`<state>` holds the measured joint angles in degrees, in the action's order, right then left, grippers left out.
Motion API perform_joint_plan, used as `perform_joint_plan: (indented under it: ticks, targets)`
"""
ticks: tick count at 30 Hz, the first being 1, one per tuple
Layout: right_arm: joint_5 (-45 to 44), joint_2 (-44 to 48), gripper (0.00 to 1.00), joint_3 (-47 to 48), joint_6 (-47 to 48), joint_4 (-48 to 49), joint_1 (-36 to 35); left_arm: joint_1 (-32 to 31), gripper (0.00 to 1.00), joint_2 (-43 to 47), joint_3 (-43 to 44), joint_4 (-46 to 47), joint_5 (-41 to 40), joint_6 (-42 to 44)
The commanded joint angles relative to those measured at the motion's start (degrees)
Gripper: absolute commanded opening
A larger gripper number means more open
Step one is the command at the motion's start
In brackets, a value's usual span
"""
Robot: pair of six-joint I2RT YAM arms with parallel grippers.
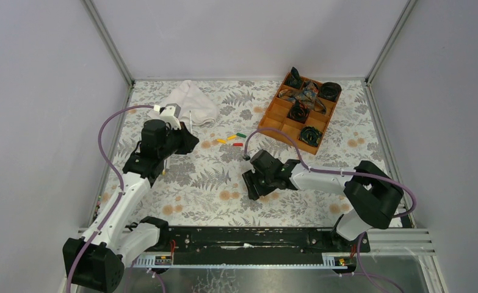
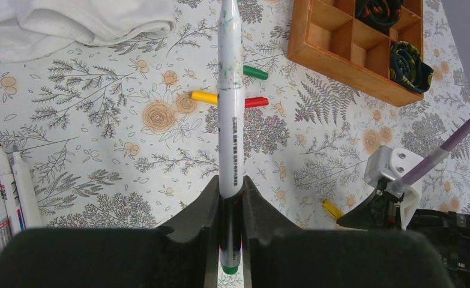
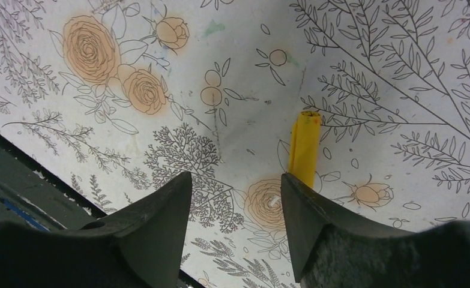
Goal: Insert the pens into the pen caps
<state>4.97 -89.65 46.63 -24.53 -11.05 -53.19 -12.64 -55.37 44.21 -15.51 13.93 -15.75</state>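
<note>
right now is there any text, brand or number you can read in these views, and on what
Held pen: dark print along the barrel, too blurred to read.
Loose pens, left edge of the left wrist view: small print, too small to read.
Caps, tray, cloth: no text seen.
Nothing legible anywhere.

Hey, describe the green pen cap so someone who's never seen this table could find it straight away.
Find the wooden tray at the back of the floral table, just right of centre. Just left of its left corner, a few short coloured caps lie together. The green cap is the only green one and lies closest to the tray.
</note>
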Motion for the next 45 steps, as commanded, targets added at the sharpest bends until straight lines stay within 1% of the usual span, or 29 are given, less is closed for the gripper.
perform_joint_plan:
  ticks: [1,8,12,19,26,30,39,45]
  targets:
    - [-2.6,-0.6,0.63,0.4,-0.8,0.2,-0.5,0.5,0.0,0.3,0.1,1.7,-0.2,0.8]
    - [-6.0,-1.1,0.64,1.1,-1.7,-1.5,-0.5,0.6,0.0,0.3,0.1,1.7,-0.2,0.8]
    - [-8.4,-1.4,0.66,1.8,-1.8,-2.9,-0.5,0.5,0.0,0.3,0.2,1.7,-0.3,0.8]
    - [-10.1,-3.0,0.69,2.9,-2.0,-3.1,-0.4,0.5,0.0,0.3,0.2,1.7,-0.4,0.8]
    - [-11.4,-4.6,0.74,4.3,-2.4,-3.1,-0.4,0.5,0.0,0.2,0.2,1.7,-0.4,0.8]
    - [-11.8,-5.3,0.74,5.8,-2.3,-3.0,-0.4,0.5,0.0,0.2,0.2,1.7,-0.4,0.9]
    - [-11.9,-10.5,0.75,10.2,-0.8,-3.3,-0.4,0.5,0.0,0.3,0.2,1.7,-0.6,1.0]
    - [-12.5,-11.6,0.74,11.1,-0.1,-3.7,-0.4,0.6,0.0,0.3,0.3,1.5,-0.6,1.0]
